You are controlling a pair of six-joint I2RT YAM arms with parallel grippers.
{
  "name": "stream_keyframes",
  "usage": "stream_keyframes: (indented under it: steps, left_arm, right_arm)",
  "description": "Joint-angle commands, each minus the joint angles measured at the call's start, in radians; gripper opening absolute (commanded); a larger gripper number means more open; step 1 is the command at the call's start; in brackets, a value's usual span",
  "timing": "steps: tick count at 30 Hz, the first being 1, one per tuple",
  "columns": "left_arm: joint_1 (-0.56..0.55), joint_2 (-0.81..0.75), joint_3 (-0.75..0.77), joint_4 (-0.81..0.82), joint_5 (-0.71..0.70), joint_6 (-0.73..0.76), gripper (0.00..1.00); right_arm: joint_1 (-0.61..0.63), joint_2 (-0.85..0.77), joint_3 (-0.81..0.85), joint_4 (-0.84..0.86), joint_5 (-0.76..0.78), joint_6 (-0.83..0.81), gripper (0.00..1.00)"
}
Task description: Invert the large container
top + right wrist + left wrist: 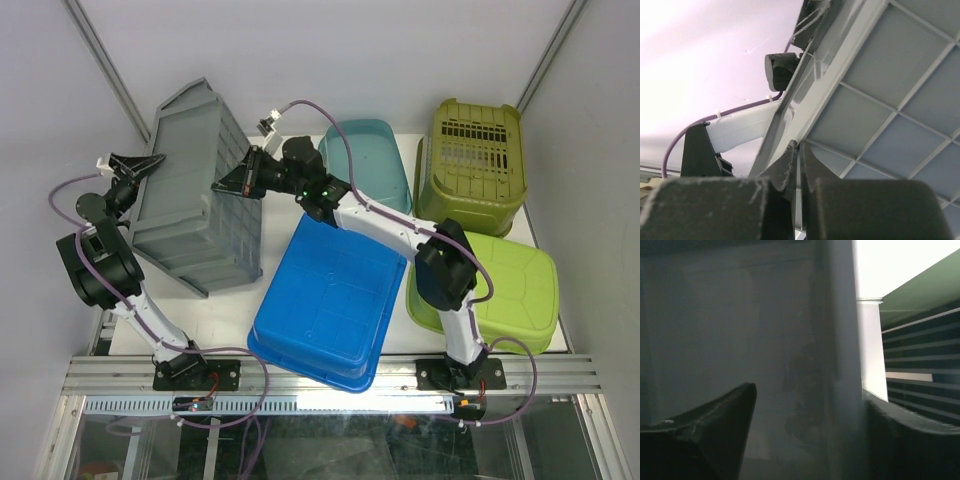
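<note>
The large grey container [195,190] stands tilted on its side at the table's far left, its ribbed bottom facing right. My right gripper [222,186] is shut against the container's right rim; in the right wrist view the fingertips rest against an edge of the ribbed grey container [880,85]. My left gripper [150,162] is open at the container's upper left rim. In the left wrist view its fingers [810,390] stand wide apart with the grey wall [765,330] between them.
A blue bin [325,300] lies upside down at the middle front, just right of the grey container. A teal tub [370,160], an olive slotted basket [472,160] and a lime green container [500,285] stand on the right. Walls are close on the left and behind.
</note>
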Motion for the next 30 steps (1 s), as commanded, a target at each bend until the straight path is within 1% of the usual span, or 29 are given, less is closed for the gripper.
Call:
stream_keyframes:
  steps: [1,2,3,5,7,8,9,10,11,12,13,14,15,18,21,30]
  left_arm:
    - [-0.051,0.036,-0.027,0.298,0.192,-0.114,0.96]
    - [-0.051,0.028,-0.027,0.26,0.2,-0.072,0.99]
    - [-0.051,0.018,-0.029,0.217,0.205,-0.031,0.99]
    - [-0.049,-0.01,-0.038,0.081,0.212,0.092,0.99]
    - [-0.049,-0.054,-0.039,-0.137,0.211,0.275,0.99]
    - [-0.049,-0.085,-0.033,-0.281,0.208,0.393,0.99]
    - [-0.049,-0.118,-0.014,-0.499,0.195,0.568,0.99]
    - [-0.049,-0.153,0.026,-0.79,0.168,0.801,0.99]
    - [-0.052,-0.177,0.116,-1.152,0.117,1.085,0.99]
    - [-0.057,-0.179,0.224,-1.595,0.02,1.339,0.99]
    - [-0.062,-0.171,0.307,-1.759,-0.059,1.48,0.99]
    - [-0.062,-0.163,0.343,-1.814,-0.081,1.524,0.99]
    - [-0.063,-0.162,0.357,-1.838,-0.106,1.531,0.99]
    - [-0.073,-0.176,0.4,-1.925,-0.237,1.592,0.99]
    - [-0.078,-0.18,0.429,-2.006,-0.323,1.653,0.99]
    - [-0.104,-0.25,0.498,-2.087,-0.58,1.717,0.99]
  right_arm:
    - [0.083,0.07,0.158,-0.072,0.019,-0.065,0.0]
    - [0.088,0.09,0.199,-0.097,0.026,-0.073,0.0]
    - [0.093,0.108,0.224,-0.115,0.03,-0.076,0.0]
    - [0.099,0.139,0.28,-0.156,0.032,-0.083,0.0]
    - [0.101,0.156,0.301,-0.172,0.033,-0.085,0.0]
    - [0.102,0.158,0.299,-0.174,0.038,-0.088,0.0]
    - [0.102,0.157,0.296,-0.177,0.043,-0.092,0.0]
    - [0.102,0.154,0.29,-0.178,0.051,-0.096,0.0]
    - [0.102,0.149,0.283,-0.18,0.059,-0.1,0.0]
    - [0.102,0.144,0.277,-0.182,0.066,-0.106,0.0]
    - [0.101,0.139,0.273,-0.184,0.075,-0.112,0.0]
    - [0.101,0.137,0.269,-0.184,0.08,-0.113,0.0]
    - [0.101,0.138,0.268,-0.184,0.083,-0.114,0.0]
    - [0.101,0.152,0.281,-0.188,0.072,-0.109,0.0]
    - [0.101,0.161,0.281,-0.193,0.072,-0.111,0.0]
    - [0.1,0.214,0.307,-0.215,0.065,-0.112,0.0]
